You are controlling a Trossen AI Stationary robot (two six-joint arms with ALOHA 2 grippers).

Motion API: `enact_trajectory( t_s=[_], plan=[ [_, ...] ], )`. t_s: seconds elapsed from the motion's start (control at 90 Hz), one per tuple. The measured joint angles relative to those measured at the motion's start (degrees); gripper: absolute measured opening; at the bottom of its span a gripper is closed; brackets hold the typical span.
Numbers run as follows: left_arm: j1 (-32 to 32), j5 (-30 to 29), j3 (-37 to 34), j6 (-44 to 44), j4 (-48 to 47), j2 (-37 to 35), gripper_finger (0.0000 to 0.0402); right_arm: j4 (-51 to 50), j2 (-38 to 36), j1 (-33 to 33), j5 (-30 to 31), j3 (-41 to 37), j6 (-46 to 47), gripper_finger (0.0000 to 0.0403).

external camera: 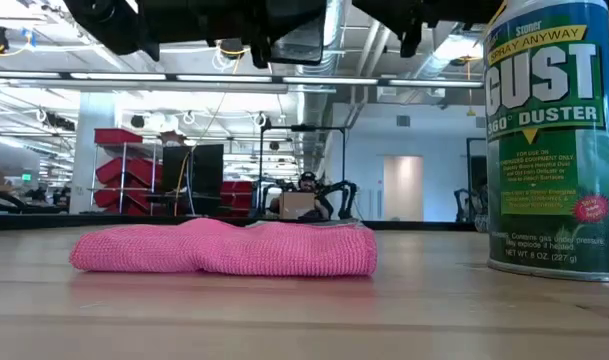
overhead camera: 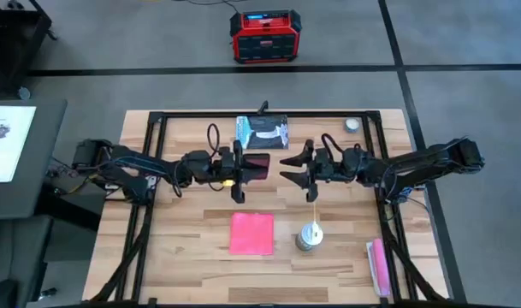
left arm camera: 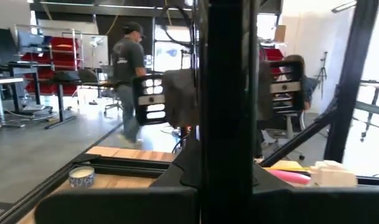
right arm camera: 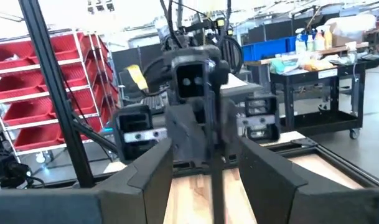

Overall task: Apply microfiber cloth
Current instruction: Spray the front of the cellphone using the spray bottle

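The microfiber cloth (overhead camera: 252,233) lies flat on the wooden surface (overhead camera: 192,231), on the near side of both claws and apart from them, its edges square to the surface's edges. The low view alone shows it folded and slightly humped (external camera: 224,250), beside the Gust duster can (external camera: 551,140). Farther back, the left claw (overhead camera: 239,168) grips a dark phone (overhead camera: 257,167) held edge-up. The right claw (overhead camera: 294,167) faces it, fingers spread wide.
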Motion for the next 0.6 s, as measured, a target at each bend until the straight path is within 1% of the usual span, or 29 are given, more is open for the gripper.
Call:
enact_trajectory(
  t_s=[0.178,0.289,0.422,0.6],
  plan=[
    [0.00,0.23,2.66,-0.37,0.42,4.35,0.0000,-0.36,0.00,0.00,-0.02,0.10,0.02,0.0166],
    [0.02,1.86,5.55,0.24,0.51,6.35,0.0000,-1.79,0.01,0.00,0.02,0.10,0.04,0.0166],
    [0.00,2.92,7.46,1.27,-1.33,6.56,0.0000,-2.27,0.02,0.00,0.13,0.10,0.07,0.0166],
    [-0.40,3.26,7.92,0.72,-1.87,6.54,0.0000,-2.47,0.02,-0.83,0.26,0.10,0.07,0.0168]
  ],
)
